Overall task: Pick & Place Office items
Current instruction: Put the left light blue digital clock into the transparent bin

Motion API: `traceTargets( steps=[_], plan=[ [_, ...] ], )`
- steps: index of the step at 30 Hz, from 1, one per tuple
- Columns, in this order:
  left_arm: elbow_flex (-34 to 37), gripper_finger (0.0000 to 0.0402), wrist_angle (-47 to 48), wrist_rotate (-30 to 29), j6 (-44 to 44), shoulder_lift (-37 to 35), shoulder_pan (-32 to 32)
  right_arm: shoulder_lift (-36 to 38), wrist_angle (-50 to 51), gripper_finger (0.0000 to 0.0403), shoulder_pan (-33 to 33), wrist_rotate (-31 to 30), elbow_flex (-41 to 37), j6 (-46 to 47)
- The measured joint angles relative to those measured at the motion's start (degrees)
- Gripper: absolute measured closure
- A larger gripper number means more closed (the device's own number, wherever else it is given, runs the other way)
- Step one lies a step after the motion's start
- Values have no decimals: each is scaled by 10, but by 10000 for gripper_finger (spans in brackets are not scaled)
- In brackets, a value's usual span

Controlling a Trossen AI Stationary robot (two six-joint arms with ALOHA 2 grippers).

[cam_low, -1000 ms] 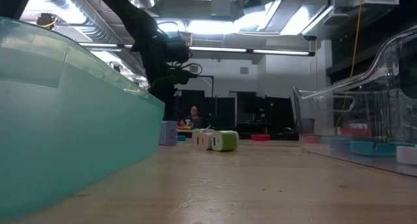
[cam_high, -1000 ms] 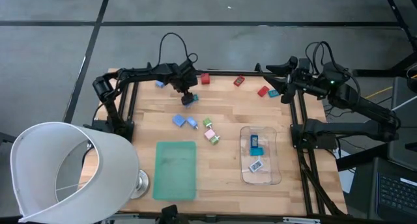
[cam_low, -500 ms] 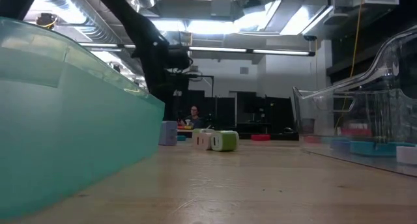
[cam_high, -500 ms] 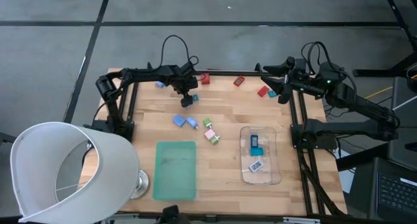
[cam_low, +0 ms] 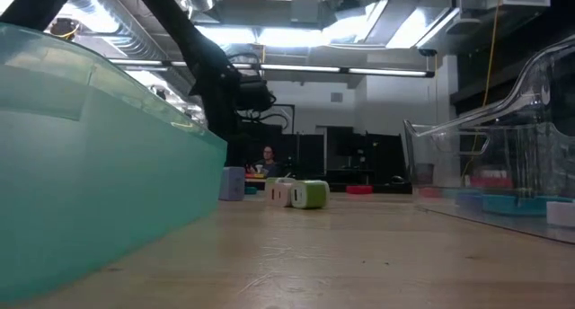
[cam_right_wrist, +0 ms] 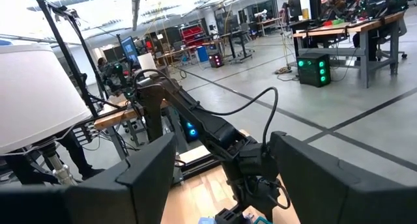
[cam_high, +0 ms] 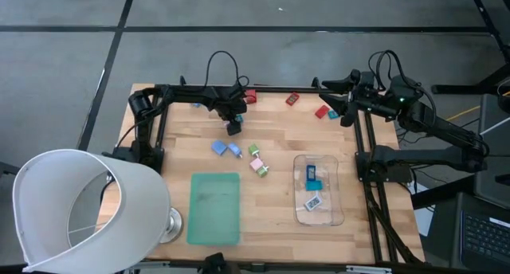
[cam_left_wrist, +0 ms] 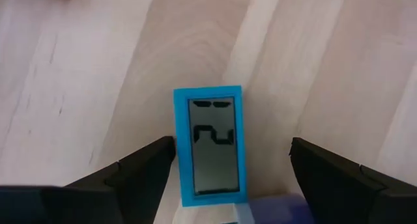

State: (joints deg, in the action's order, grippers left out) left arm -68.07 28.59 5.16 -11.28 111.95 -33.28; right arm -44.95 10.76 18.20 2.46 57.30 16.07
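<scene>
A small blue block (cam_left_wrist: pixel 208 146) with a grey screen-like face lies flat on the pale wood-grain bench (cam_high: pixel 279 146), a smooth rectangular slab whose long axis runs straight away from the left wrist camera. It sits between the two dark fingers of the left pincer (cam_left_wrist: pixel 231 152), which stand spread on either side of it: one finger is just at its edge, the other is well clear. Seen from above, that pincer (cam_high: pixel 233 127) hangs at about eleven o'clock on the bench, and it has shifted a little toward six o'clock compared with a second ago, its fingers now wider.

Toward five o'clock from it lie more office pieces: a blue one (cam_high: pixel 218 147), another blue one (cam_high: pixel 237 151), a light green one (cam_high: pixel 254 150) and a pink one (cam_high: pixel 260 166), all blocky. Red pieces (cam_high: pixel 292 99) rest along the twelve o'clock edge. The clear plastic tray (cam_high: pixel 338 196) at four o'clock holds some labelled pieces, and a high-walled green bin stands at seven o'clock.

The right pincer (cam_high: pixel 319 84) waits spread at the one o'clock edge, unchanged
</scene>
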Motion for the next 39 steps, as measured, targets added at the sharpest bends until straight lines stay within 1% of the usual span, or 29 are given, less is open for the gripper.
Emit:
traceTargets(
  steps=[3,6,8,11,13,15,19,20,23,24,27,33,35,37,39],
  plan=[
    [-3,101,2,-25,30,15,0,0,0,140,0,0,0,2],
    [-3,124,-8,-48,44,21,0,0,0,140,0,2,0,5],
    [-4,150,-12,-60,55,21,3,0,0,140,0,2,0,6],
    [-13,203,-3,-65,83,24,3,0,0,139,0,1,0,12],
    [-21,242,3,-65,105,26,2,0,0,139,0,2,0,15],
    [-32,270,6,-55,133,27,2,0,0,139,0,2,0,15],
    [-65,271,18,3,185,31,-4,0,0,139,0,2,0,15],
    [-76,271,6,25,191,35,-5,0,0,139,0,2,0,15],
    [-108,271,-37,117,214,33,-2,0,0,140,0,2,0,14],
    [-119,271,-63,154,228,33,-2,0,0,140,0,2,0,13],
    [-143,271,-144,227,290,33,-4,0,0,140,0,6,0,13],
    [-168,271,-410,394,408,33,14,0,0,140,0,15,0,4],
    [-181,271,-452,422,429,33,26,1,-3,140,0,15,0,-4],
    [-199,271,-449,431,421,32,44,10,-17,140,0,15,0,-26],
    [-216,271,-434,428,407,32,64,33,-30,140,1,14,0,-49]
  ],
)
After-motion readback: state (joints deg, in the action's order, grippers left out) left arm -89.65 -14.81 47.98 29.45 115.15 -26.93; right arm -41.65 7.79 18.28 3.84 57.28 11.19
